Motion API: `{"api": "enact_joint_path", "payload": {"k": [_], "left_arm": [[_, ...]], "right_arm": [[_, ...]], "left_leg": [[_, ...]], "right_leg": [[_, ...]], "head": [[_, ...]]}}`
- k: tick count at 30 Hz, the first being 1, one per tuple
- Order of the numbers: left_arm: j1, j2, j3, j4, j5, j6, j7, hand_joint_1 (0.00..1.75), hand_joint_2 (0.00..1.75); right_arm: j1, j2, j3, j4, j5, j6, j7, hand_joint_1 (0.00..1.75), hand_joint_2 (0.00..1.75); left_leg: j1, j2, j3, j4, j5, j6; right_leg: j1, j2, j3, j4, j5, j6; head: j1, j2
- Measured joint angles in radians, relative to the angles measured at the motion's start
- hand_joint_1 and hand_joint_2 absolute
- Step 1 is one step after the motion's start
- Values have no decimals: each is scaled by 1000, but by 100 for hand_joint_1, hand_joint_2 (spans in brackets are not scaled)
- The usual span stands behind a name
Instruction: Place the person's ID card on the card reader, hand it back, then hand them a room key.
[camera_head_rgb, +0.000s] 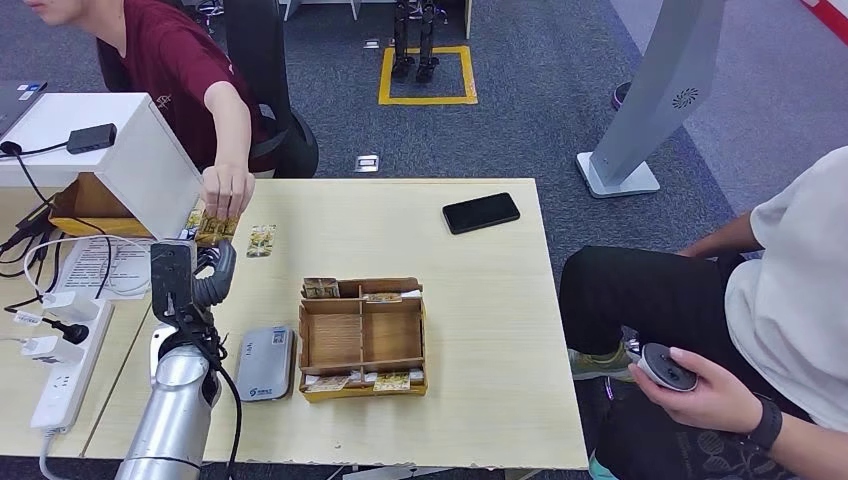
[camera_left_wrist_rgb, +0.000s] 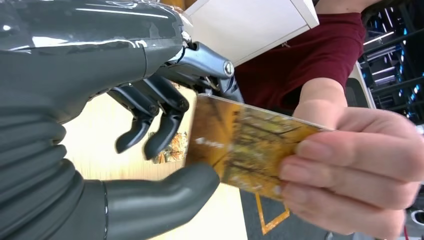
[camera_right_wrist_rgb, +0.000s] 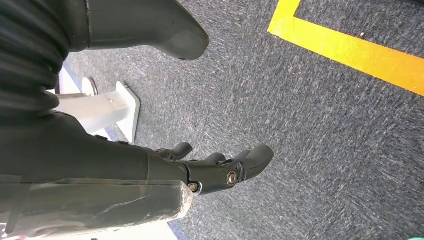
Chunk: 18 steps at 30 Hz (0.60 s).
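L hand (camera_left_wrist_rgb: 150, 120) & person's hand (camera_left_wrist_rgb: 350, 175) both grip card (camera_left_wrist_rgb: 240, 150) – R hand (camera_right_wrist_rgb: 220, 167) empty, fingers loosely apart.

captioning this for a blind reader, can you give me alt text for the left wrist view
A person's hand holds one end of a yellow-patterned card, whose other end sits between the thick grey thumb and dark fingers of the robot's left hand. Behind them are a light wooden table, a white box and the person's dark red sleeve.
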<state>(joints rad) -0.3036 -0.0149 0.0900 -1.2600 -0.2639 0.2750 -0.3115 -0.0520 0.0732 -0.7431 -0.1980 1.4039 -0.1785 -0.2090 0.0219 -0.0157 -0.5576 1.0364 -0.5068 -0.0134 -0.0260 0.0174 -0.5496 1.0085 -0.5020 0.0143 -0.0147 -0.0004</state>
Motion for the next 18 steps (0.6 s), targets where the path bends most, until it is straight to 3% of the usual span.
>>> {"api": "enact_joint_path", "payload": {"k": [18], "left_arm": [[0, 1, 0, 5, 101, -55, 49, 0, 175]], "right_arm": [[1, 0, 0, 0, 0, -6, 11, 0, 175]], "left_leg": [[0, 0, 0, 0, 0, 0]], "right_leg": [[0, 0, 0, 0, 0, 0]], "head": [[0, 0]]}}
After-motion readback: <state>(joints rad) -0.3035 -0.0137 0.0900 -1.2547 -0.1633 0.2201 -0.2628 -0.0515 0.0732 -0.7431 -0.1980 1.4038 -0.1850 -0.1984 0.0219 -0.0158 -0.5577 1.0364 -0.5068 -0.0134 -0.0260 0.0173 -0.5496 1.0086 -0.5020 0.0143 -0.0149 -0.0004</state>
